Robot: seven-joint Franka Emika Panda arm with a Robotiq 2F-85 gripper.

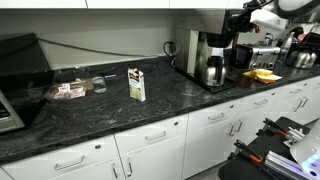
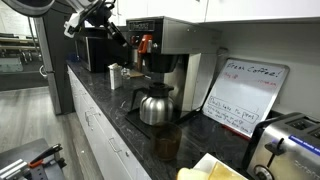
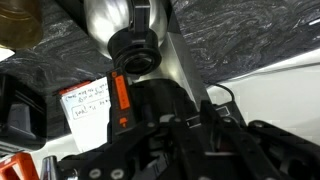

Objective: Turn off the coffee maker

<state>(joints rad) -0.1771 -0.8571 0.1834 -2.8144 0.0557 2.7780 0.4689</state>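
Item: your pincer (image 2: 129,38), opening impossible to tell, poised close at the coffee maker (image 2: 168,62) front, likely because its orange switch (image 3: 122,95) sits there

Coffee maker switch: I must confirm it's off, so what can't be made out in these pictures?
Switch position: too small on the coffee maker in both exterior views; the wrist view shows only a blurred orange strip.
Gripper: jaws lost in dark, blurred close-up in the wrist view; too small in exterior views.
Whiteboard note: lower writing too small in an exterior view.
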